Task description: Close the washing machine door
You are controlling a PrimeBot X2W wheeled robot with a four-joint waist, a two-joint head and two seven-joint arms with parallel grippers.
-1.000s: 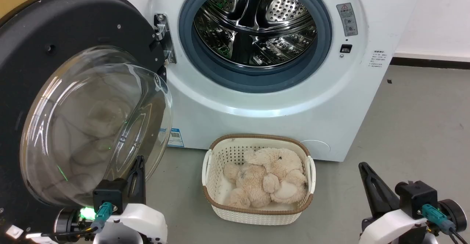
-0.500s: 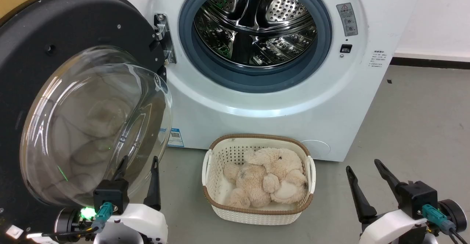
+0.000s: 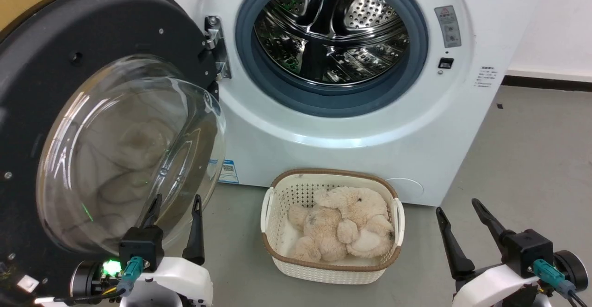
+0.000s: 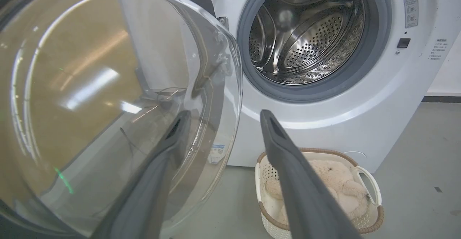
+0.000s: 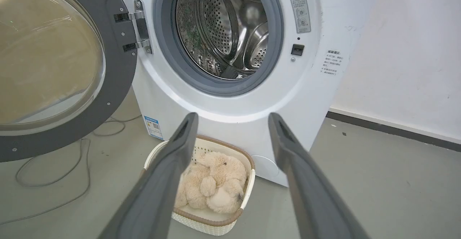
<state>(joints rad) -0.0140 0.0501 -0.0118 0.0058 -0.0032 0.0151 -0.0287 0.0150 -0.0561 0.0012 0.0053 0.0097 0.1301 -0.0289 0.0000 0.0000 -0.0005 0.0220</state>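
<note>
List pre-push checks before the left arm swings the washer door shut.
1. Washing machine door stands wide open: ok.
2. Left gripper open, empty, fingers in front of the glass bowl: ok.
3. Left gripper touching the glass bowl: cannot tell.
4. Right gripper open, empty, well away from the door: ok.
5. Nothing seen in the steel drum or draped over the grey rubber ring: ok.
6. Laundry basket with plush toy clear of the door's swing: cannot tell.
</note>
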